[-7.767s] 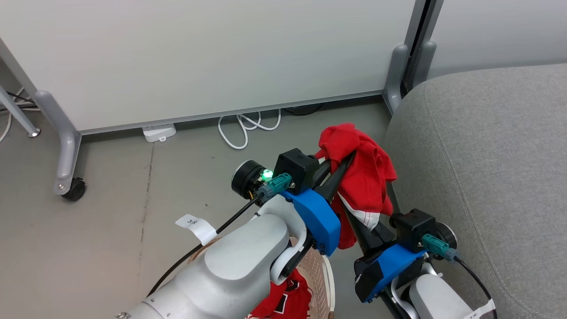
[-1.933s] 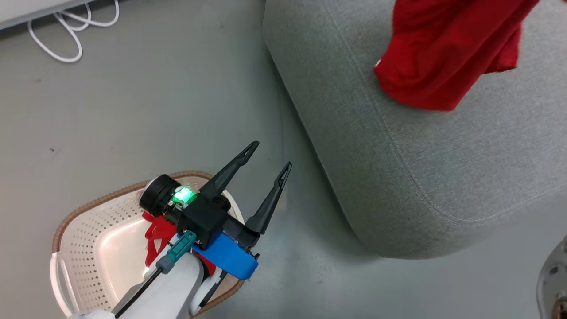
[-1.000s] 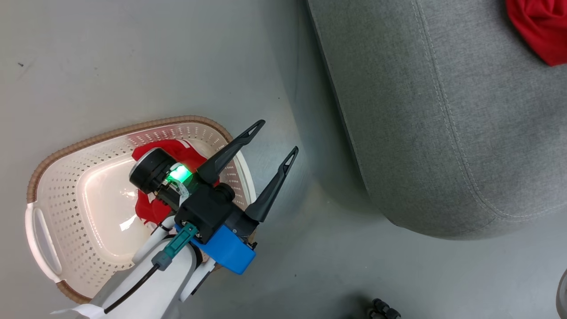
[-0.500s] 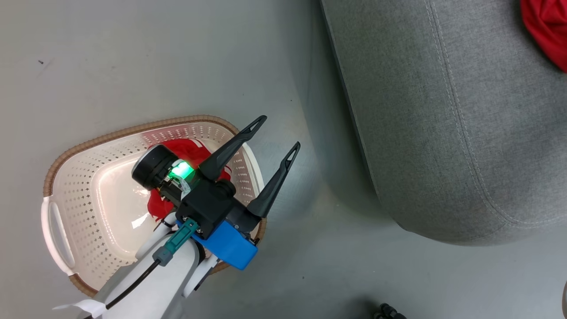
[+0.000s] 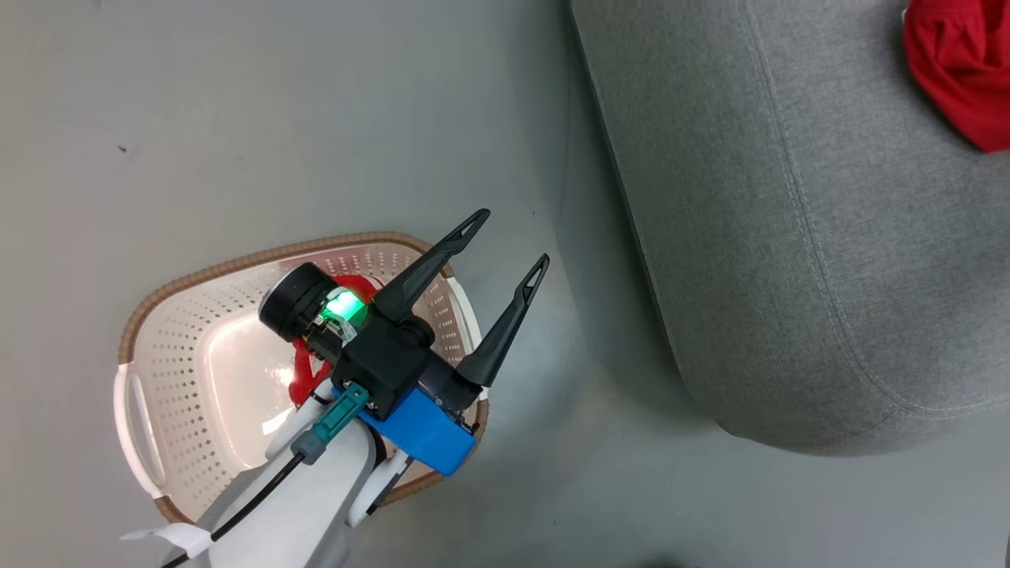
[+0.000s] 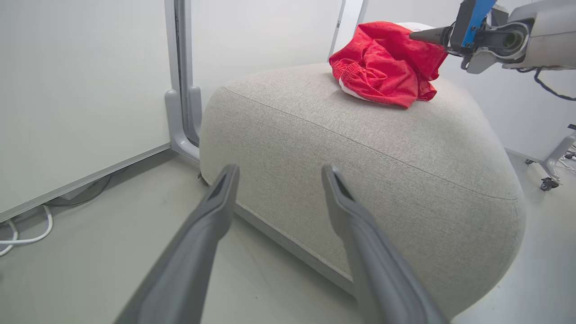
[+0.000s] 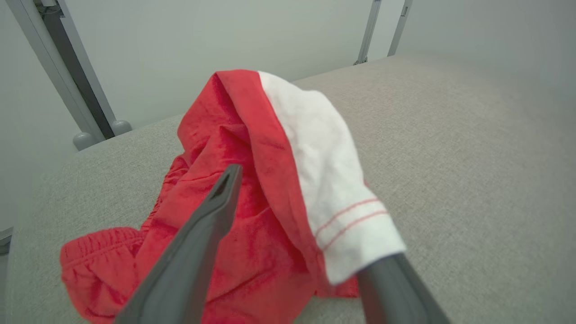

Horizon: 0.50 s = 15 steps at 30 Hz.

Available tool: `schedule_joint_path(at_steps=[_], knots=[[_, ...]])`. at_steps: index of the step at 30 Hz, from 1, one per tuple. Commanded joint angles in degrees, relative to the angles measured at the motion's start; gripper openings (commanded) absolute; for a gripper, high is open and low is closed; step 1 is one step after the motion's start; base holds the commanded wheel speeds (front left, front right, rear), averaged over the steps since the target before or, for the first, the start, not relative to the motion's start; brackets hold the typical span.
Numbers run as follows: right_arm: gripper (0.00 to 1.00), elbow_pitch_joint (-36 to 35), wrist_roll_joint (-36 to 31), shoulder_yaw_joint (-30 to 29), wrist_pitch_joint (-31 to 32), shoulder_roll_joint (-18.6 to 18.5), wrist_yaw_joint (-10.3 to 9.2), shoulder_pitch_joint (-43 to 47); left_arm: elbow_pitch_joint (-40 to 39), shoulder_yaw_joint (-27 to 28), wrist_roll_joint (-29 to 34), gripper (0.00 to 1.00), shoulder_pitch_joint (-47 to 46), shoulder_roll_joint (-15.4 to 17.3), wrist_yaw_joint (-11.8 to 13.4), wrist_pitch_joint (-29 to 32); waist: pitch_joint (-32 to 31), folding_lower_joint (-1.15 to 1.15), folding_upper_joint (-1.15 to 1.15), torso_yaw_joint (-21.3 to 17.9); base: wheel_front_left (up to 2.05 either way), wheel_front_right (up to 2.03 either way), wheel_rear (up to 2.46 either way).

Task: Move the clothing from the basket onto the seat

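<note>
- A red garment [image 6: 382,67] lies bunched on top of the seat [image 5: 789,237], a light grey sofa with a stitched seam. The garment's white panel with thin red stripes is turned upward.
- The right end effector [image 7: 306,216] hangs over the seat, right at the garment. Its two dark fingers are spread wide and clamp nothing.
- The white panel is draped over the tip of one finger [image 7: 396,288], while the other finger shows in front of the red folds. Whether that one touches the cloth cannot be told.
- The left end effector [image 5: 512,237] sits low beside the seat. Its fingers are spread just as wide and empty, pointing at the seat's rounded side without touching it.
- The basket [image 5: 237,256], cream-white with perforated walls and a brown woven-look rim, stands on the grey floor [image 5: 237,118]. It is near the seat's rounded corner, with a strip of bare floor between them.
- A second red garment [image 5: 304,383] lies inside the basket, on the side nearer the seat. It is partly hidden behind the left wrist, where a green light [image 5: 341,306] glows.
- White partition panels [image 6: 81,90] rise behind the seat, and a white cable [image 6: 27,234] loops on the floor at their foot, well away from the seat.
</note>
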Motion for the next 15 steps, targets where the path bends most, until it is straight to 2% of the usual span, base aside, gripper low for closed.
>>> schedule_joint_path(at_steps=[1, 5, 15], knots=[[1.00, 0.07, -0.27, 0.16, -0.24, -0.36, 0.03, 1.17, 0.36, -0.03, -0.39, 1.00, -0.49, -0.15, -0.15, -0.41, -1.45, 0.00, 0.00, 0.23, 0.00, 0.00, 0.00], [1.00, 0.31, -0.66, 0.79, -0.22, -0.58, 0.03, 3.51, 1.58, 0.39, -0.99, 1.00, 0.30, -1.23, -0.25, -0.76, -4.29, 0.00, 0.00, 0.53, 0.00, 0.00, 0.00], [1.00, -0.52, 1.54, 4.92, -3.14, 2.01, 0.03, 10.92, 2.65, 3.67, -2.35, 1.00, 4.71, -3.60, -0.25, -0.98, -12.25, 0.00, 0.00, 0.56, 0.00, 0.00, 0.00]])
